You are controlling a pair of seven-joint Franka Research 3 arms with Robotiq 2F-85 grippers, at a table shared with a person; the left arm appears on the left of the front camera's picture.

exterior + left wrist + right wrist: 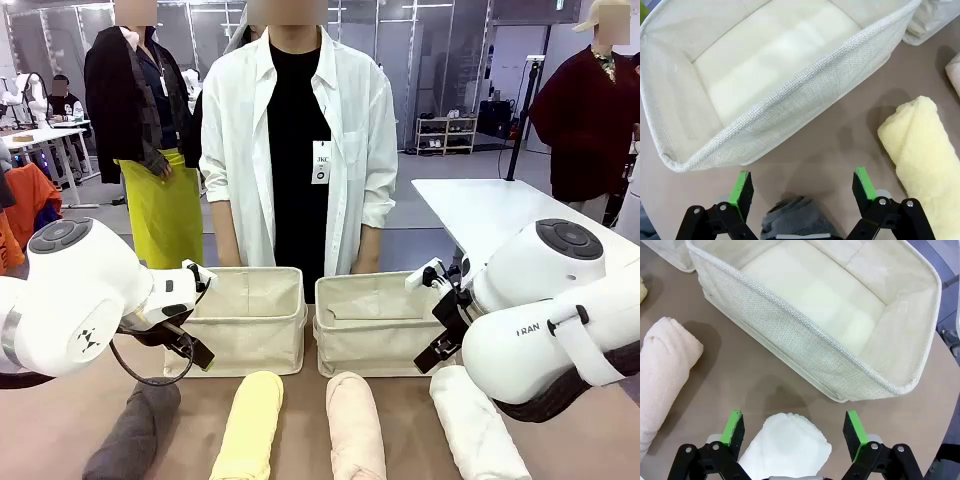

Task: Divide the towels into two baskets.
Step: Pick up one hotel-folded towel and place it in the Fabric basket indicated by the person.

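All four towels lie in a row along the near edge of the brown table, each pointing near-to-far. The dark grey towel is on the left, then the yellow towel, the pale pink towel, and the white towel on the right. Just past them the two baskets sit side by side, almost touching: the left basket and the right basket.

The left gripper hangs over the far end of the dark grey towel with its claw spread wide and nothing in it. The left basket's near wall is right in front of it. Same deal for the right gripper: jaws wide over the white towel's far end, right basket straight ahead.

A person in a white shirt stands at the far side right behind the baskets, arms down. There's also a white table off to the far right.
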